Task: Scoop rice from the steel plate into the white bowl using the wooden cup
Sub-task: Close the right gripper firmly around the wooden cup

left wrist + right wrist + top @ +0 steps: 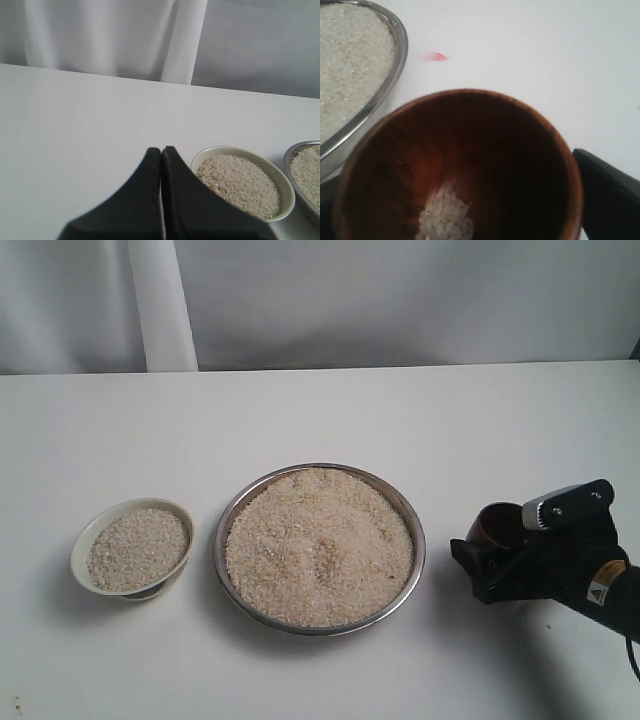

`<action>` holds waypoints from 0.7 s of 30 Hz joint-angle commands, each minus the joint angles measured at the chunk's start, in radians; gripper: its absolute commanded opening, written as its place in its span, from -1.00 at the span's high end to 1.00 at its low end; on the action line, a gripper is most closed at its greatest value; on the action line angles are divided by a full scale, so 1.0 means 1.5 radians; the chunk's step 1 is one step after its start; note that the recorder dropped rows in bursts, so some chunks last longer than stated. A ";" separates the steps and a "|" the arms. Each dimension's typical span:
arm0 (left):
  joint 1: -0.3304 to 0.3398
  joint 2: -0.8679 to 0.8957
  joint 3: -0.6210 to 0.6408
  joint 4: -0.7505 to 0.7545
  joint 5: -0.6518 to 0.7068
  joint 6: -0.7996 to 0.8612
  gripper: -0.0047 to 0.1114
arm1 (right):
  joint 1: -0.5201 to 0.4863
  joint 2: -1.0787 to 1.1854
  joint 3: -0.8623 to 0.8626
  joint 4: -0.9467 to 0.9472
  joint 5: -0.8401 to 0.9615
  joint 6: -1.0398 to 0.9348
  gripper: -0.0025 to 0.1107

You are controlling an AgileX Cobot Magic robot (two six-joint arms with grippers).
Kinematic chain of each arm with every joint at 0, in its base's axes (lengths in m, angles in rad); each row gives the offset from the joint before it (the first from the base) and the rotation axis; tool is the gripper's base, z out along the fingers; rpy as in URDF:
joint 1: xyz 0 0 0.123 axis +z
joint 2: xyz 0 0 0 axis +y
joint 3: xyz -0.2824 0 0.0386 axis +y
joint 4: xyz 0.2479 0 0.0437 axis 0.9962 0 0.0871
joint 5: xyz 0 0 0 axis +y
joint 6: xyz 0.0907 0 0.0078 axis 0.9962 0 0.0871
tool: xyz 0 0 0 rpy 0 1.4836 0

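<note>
The steel plate (419, 540) sits mid-table, heaped with rice (318, 545). Left of it stands the white bowl (85, 535), also filled with rice (137, 548). To the plate's right is the wooden cup (497, 522), upright at table level, with my right gripper (485, 545) open around it and starting to close. The right wrist view looks into the cup (520, 150): a small clump of rice (445, 220) lies at its bottom, and one black finger (610, 200) shows beside it. My left gripper (162, 155) is shut on nothing, held high above the table; it is outside the exterior view.
White tabletop all round, with a grey-white curtain behind the far edge. A small pink speck (436, 57) lies on the table near the plate's rim (395, 60). The plate's edge (295, 150) also shows beyond the bowl in the left wrist view.
</note>
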 commanded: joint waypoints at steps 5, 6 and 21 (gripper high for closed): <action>-0.001 0.000 0.001 -0.001 -0.004 -0.003 0.92 | 0.001 0.000 -0.002 -0.008 -0.006 -0.009 -0.33; -0.001 0.000 0.001 -0.001 -0.004 -0.003 0.92 | 0.001 0.000 -0.002 -0.009 -0.007 -0.009 -0.31; -0.001 0.000 0.001 -0.001 -0.004 -0.003 0.92 | 0.001 0.000 -0.002 -0.008 -0.062 0.052 0.21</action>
